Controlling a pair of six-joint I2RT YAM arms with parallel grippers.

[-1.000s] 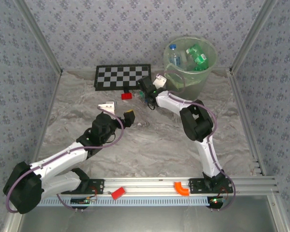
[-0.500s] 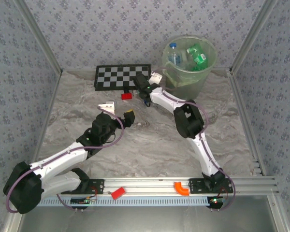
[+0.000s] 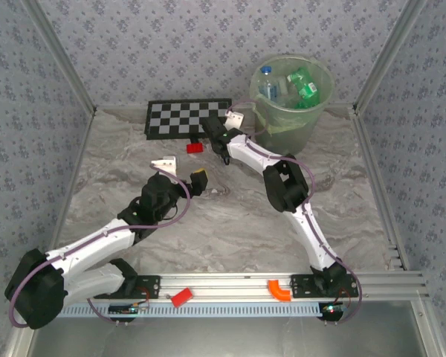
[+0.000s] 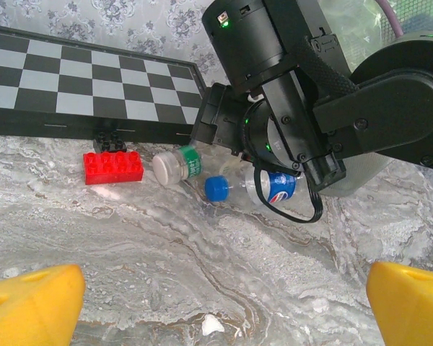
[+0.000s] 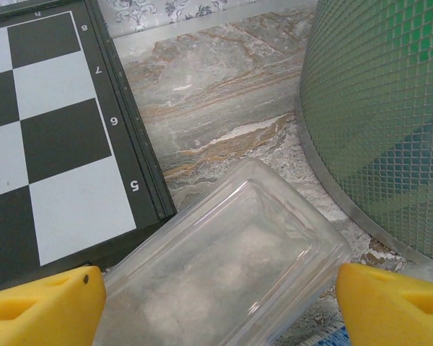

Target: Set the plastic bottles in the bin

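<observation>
On the marble table [image 3: 230,223], the bin [image 3: 292,100] stands at 1 o'clock in the top view, against the far wall. It holds a clear blue-capped bottle [image 3: 265,82] on its 9 o'clock side and green bottles [image 3: 302,82] toward 2 o'clock. The chequered board [image 3: 187,117] lies flat at the bin's 9 o'clock, and a red block [image 3: 195,147] sits just beside the board's near edge. The right gripper [image 3: 214,135] reaches down between the board and the bin. From its wrist camera, the right gripper [image 5: 220,303] has its yellow fingers [image 5: 43,303] apart, with a clear bottle [image 5: 231,259] lying on its side between them. I cannot tell whether the pads touch it. The board's corner is at 10 o'clock of that bottle and the bin's meshed wall [image 5: 390,108] at 2 o'clock. The left gripper [image 3: 182,171] hangs near the table's middle, at 7 o'clock of the red block, with its fingers spread wide around nothing. Its wrist camera shows the bottle between the right fingers and 1 more on the table under the right arm's wrist. A white-capped bottle [image 4: 177,164] with a green label lies just at 3 o'clock of the red block [image 4: 114,166]. A blue-capped bottle [image 4: 252,189] with a blue label lies close by at its 4 o'clock.
</observation>
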